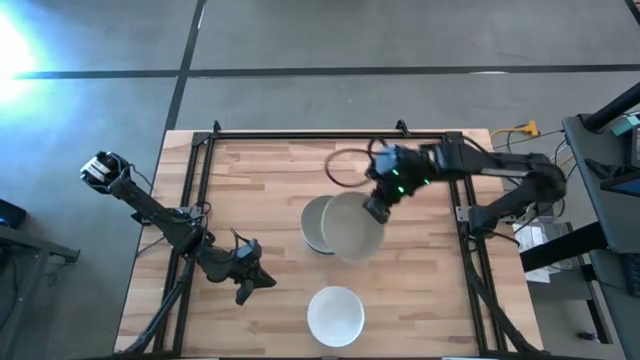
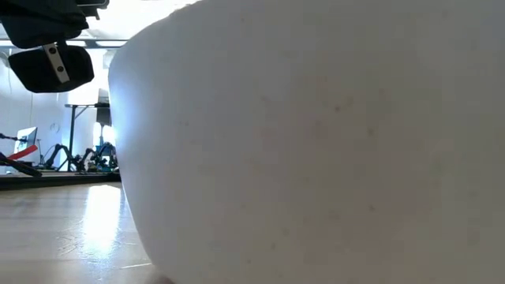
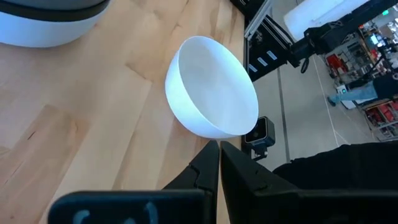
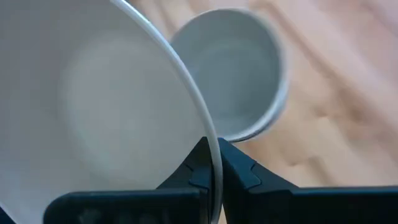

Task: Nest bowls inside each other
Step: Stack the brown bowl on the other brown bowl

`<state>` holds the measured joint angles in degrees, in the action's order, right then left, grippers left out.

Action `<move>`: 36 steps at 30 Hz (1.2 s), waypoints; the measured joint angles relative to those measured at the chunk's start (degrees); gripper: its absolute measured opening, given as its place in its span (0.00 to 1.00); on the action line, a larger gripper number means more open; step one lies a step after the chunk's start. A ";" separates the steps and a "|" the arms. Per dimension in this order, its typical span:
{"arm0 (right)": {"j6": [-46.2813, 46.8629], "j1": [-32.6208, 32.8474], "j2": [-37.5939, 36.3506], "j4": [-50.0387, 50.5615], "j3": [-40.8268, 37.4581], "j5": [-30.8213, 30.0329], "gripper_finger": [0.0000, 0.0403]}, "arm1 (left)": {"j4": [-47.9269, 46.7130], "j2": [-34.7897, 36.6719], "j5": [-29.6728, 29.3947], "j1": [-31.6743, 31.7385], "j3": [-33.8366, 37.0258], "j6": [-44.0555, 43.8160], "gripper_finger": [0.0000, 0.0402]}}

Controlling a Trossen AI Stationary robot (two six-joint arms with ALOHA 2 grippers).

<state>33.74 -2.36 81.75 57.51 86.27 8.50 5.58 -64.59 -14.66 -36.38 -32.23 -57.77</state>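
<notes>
Overhead, the right end effector (image 1: 377, 208) pinches a pale bowl's (image 1: 352, 226) rim, seemingly overlapping another bowl (image 1: 316, 222).

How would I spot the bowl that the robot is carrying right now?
Start at the wooden table and find the arm reaching in from its right side. That arm's hand pinches the rim of a pale bowl near the middle, overlapping a second bowl. The lone white bowl sits untouched at the near edge.
</notes>
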 joint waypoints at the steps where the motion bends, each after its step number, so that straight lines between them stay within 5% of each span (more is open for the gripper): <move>1: -1.49 -1.31 1.83 2.25 2.26 0.03 0.02 | 0.00 0.01 0.00 0.00 0.00 -0.03 0.00; 19: -19.12 -10.38 32.27 19.25 29.67 8.41 0.02 | 2.11 -0.01 -0.14 -0.02 0.00 -0.36 0.00; 27: -21.49 -10.42 39.67 26.27 38.36 7.95 0.02 | 3.06 -0.01 -0.24 -0.02 0.00 -0.34 0.00; 36: -22.05 -10.44 41.06 27.62 38.36 4.89 0.02 | 2.99 -0.01 -0.22 -0.07 0.00 -0.31 0.00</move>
<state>11.69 -12.80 122.80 85.13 124.63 13.39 8.58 -64.60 -14.87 -36.45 -32.23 -58.08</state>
